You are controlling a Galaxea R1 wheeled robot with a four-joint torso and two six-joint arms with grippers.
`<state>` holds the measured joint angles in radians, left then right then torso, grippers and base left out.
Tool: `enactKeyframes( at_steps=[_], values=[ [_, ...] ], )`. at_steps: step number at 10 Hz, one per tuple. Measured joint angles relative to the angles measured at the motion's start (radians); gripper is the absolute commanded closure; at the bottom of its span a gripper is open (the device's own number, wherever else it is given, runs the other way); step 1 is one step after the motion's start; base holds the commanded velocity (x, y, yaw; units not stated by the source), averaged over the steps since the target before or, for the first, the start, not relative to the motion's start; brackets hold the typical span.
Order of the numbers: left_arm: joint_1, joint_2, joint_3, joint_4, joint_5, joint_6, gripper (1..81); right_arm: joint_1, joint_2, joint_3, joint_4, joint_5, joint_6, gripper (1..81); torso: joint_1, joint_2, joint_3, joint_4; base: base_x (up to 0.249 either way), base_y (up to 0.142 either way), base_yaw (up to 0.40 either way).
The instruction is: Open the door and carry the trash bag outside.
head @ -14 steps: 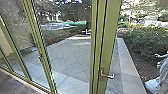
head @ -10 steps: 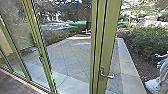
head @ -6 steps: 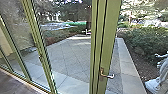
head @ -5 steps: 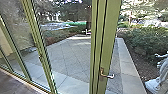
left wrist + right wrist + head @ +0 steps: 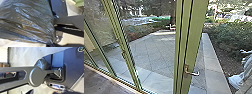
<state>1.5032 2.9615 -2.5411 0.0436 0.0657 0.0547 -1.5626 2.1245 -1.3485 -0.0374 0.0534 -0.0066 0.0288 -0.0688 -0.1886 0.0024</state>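
One tall, olive-green metal door upright [image 5: 191, 45] is seen in the head view, with a silver lever handle [image 5: 192, 73] mounted low on it and pointed to the right. To the left of the upright, large panes of clear glass are held by narrower olive-green metal posts [image 5: 121, 47], and dark brown flooring [image 5: 101, 80] is visible low on that side. Beyond the upright, a yard of grey square paving slabs [image 5: 156, 50] is laid out, bordered on the right by a strip of paler slabs [image 5: 211, 60]. Farther right of the upright, leafy green bushes [image 5: 227, 36] are set in brown soil. Well to the right, nearer than the bushes, a pale shoe [image 5: 235, 81] and part of the grey clothing of a person are shown.

The dark, glossy plastic trash bag [image 5: 27, 22] is shown large and close in the left wrist view, its thin film creased and drawn into long, taut folds that are gathered together at one end. Where it lies relative to the upright cannot be told. Whether the left pincer is clamped on the bag cannot be told, nor can the state of the right pincer be made out.
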Motion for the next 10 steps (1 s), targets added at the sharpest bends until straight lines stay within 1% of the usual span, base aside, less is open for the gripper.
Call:
enactKeyframes(
  at_steps=[2, 5, 7, 9, 10],
  values=[
    [-0.002, 0.0, 0.0, 0.0, -0.003, 0.0, 81.1, 0.005, -0.083, 0.093, 0.0, 0.011, 0.0, 1.0, 0.0, 0.0, 0.001, 0.0, 0.0, 0.0, 0.0],
    [-0.002, 0.003, 0.0, 0.0, -0.003, 0.0, 81.1, 0.057, -0.24, 0.256, 0.0, 0.03, 0.0, 1.0, 0.0, 0.0, 0.001, 0.0, 0.0, 0.0, 0.0],
    [-0.001, 0.006, 0.0, 0.001, -0.003, 0.0, 81.1, 0.09, -0.341, 0.353, 0.001, 0.028, 0.0, 1.0, 0.0, 0.0, 0.001, 0.0, 0.0, 0.0, 0.0],
    [-0.001, 0.011, 0.0, 0.001, -0.003, 0.0, 81.1, 0.151, -0.419, 0.432, 0.022, 0.022, 0.0, 1.0, 0.0, 0.0, 0.001, 0.0, 0.0, 0.0, 0.0],
    [-0.001, 0.014, 0.0, 0.001, -0.003, 0.0, 81.1, 0.201, -0.469, 0.47, 0.06, 0.015, 0.0, 1.0, 0.0, 0.0, 0.001, 0.0, 0.0, 0.0, 0.0]
  ],
)
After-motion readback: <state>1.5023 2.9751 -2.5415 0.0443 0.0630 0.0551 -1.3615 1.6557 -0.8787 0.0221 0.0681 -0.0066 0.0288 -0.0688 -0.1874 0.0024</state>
